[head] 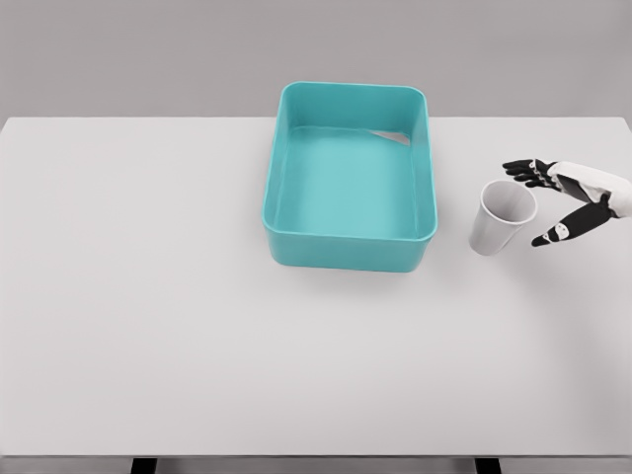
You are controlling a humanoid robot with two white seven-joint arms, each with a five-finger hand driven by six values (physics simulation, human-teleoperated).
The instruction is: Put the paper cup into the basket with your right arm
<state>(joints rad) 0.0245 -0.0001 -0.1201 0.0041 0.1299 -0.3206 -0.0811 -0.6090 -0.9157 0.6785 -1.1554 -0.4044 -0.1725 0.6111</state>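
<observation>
— Where do we find the paper cup (501, 216)?

— We see it standing on the white table (178, 336), right of the middle, its open mouth tilted a little toward the camera; it is white, and it sits just to the right of the basket (350, 247), apart from the basket's right wall, not touching it.

— And the basket itself?

— We see a teal rectangular tub with rounded corners, placed at the far middle of the table; its far rim lies close to the table's far edge; in its far right corner we make out a pale patch, though we cannot tell what that is.

— What of the right hand (578, 197)?

— We see it coming in from the right edge, just right of the cup; its dark fingers (526, 169) are spread apart, the upper ones reaching toward the far side of the cup's rim, the thumb pointing at the cup from the near side; we see it holding nothing, with a small gap between fingertips and cup.

— And the left arm?

— We do not see it anywhere.
</observation>
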